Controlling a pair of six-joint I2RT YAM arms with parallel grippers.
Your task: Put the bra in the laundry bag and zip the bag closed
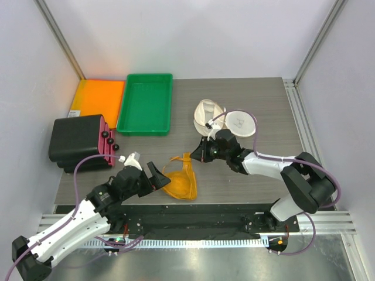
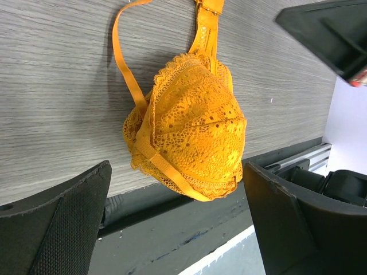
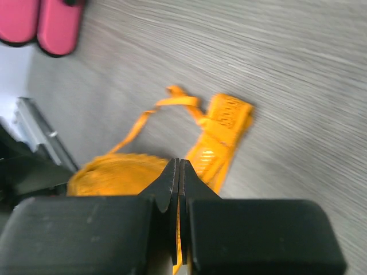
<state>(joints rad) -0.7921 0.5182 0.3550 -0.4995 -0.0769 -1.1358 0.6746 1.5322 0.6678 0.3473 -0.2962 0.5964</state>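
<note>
The bra (image 1: 180, 180), orange-yellow lace, lies bunched at the table's front edge between the two arms. It fills the left wrist view (image 2: 192, 132) and shows blurred in the right wrist view (image 3: 112, 172). My left gripper (image 1: 156, 175) is open and empty just left of the bra, and its fingers (image 2: 63, 223) stand wide above the table, pointing at the cup. My right gripper (image 1: 201, 151) is shut and empty, above the bra's strap. The laundry bag (image 1: 208, 114), cream-white mesh with its round lid (image 1: 240, 123) open to the right, sits behind the right gripper.
A green tray (image 1: 146, 102) and a flat orange tray (image 1: 96, 96) stand at the back left. A black box (image 1: 76, 140) with pink parts (image 1: 106, 143) stands at the left. The table's dark front edge (image 2: 172, 229) lies right under the bra.
</note>
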